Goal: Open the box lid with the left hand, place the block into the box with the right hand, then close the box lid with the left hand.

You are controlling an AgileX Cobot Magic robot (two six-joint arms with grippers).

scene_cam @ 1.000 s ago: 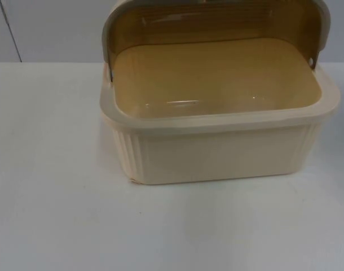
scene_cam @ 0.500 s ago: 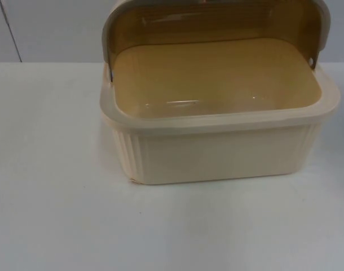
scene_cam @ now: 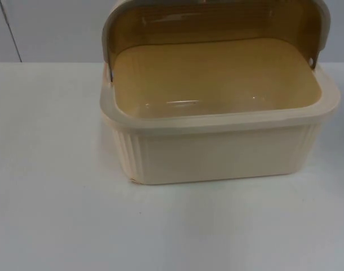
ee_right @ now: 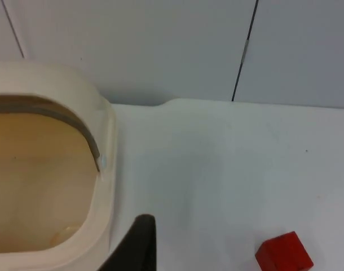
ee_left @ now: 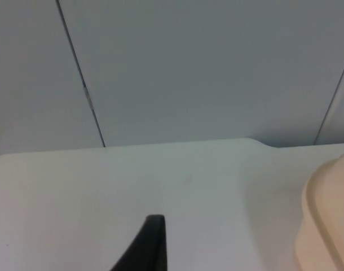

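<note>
**Box lid open, block on table**

The cream ribbed plastic box [scene_cam: 217, 147] stands on the white table [scene_cam: 59, 214] with its translucent amber lid [scene_cam: 217, 22] raised at the far side. The small red cube block [ee_right: 285, 253] lies on the table, apart from the box's right side. The left tool [ee_left: 146, 248] and right tool [ee_right: 138, 245] hang above the table beside the box; whether either is open cannot be told.

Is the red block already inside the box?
No, the red block lies on the white table outside the box, whose lid stands open.
</note>
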